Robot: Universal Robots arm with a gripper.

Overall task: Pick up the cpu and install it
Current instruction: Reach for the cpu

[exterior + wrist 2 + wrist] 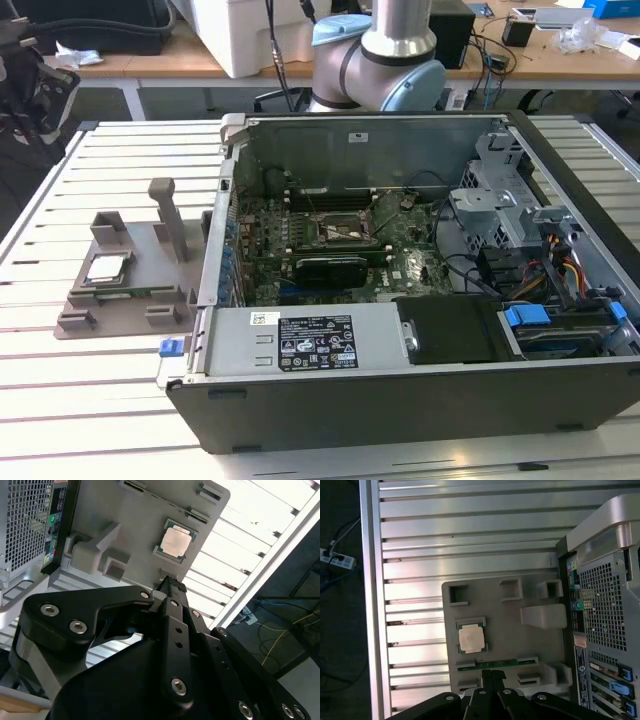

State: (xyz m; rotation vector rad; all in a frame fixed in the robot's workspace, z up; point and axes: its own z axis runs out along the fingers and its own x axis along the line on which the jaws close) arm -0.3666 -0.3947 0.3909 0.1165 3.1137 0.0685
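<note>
Tray [140,262] first: in the exterior view the grey plastic piece with its upright posts sits on the slatted tabletop [100,400] at the exterior view's left, about mid-height of the frame. The cpu [105,268] lies flat in its recess, silvery face up. Just beside the tray, toward the exterior view's right, is the open computer case [400,420], with the black framed socket [345,232] near the middle of the board. The arm [385,50] rises behind the case at the upper middle of the frame.

In the second wrist view I look along the end effector [171,582]. Its black fingers are pressed together with nothing between them. The cpu [176,541] is seated in the tray [130,525] past the fingertips and apart from them, untouched.

In the first wrist view I look down on the tray [515,640]. The end effector [492,672] reads as closed and empty here too. The cpu [471,638] lies a little ahead of the tips and slightly off their line. The chip is square, so it has no long axis to line up with, but its edges run parallel to the tray's edges. I judge the pick-up not yet begun.
</note>
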